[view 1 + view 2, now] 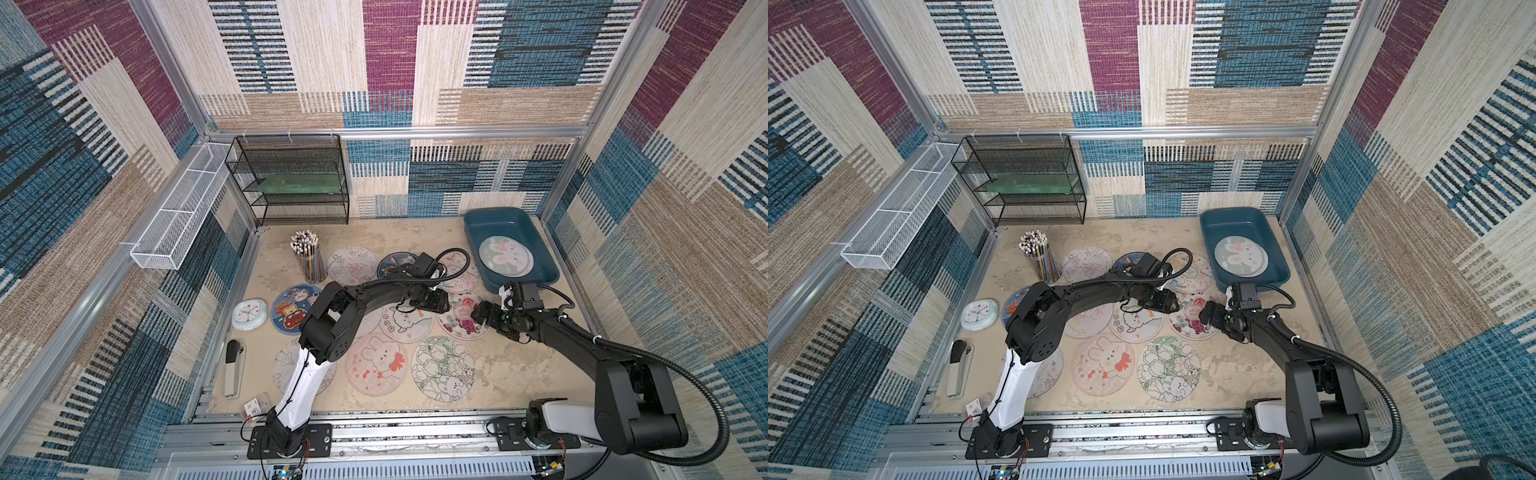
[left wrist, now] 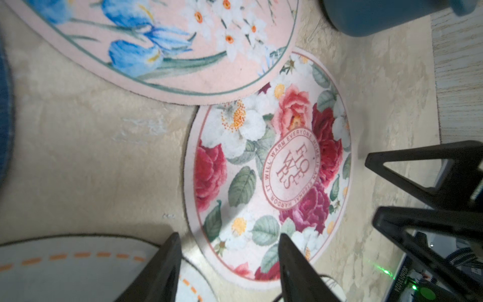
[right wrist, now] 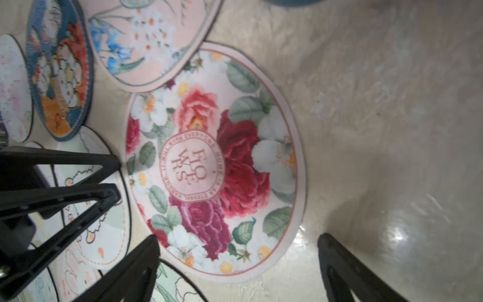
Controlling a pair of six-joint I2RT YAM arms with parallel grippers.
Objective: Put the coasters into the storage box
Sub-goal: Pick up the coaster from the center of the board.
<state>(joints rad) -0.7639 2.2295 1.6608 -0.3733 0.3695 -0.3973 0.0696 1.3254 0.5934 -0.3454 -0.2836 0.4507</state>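
Both end effectors, left [image 1: 451,302] and right [image 1: 478,312], hang open above the rose coaster [image 1: 462,319], gripping nothing. One bunny coaster [image 1: 505,256] lies in the storage box [image 1: 478,224].

hidden: left arm [image 1: 365,299] covers some coasters [image 1: 374,322] | cut off: box [image 2: 386,15] in left wrist view

Two black jointed arms, each with a white lower segment, bolted on black plates to a metal rail. Ribbed black cables loop along both. Grippers have pointed black triangular fingers [image 2: 300,266].
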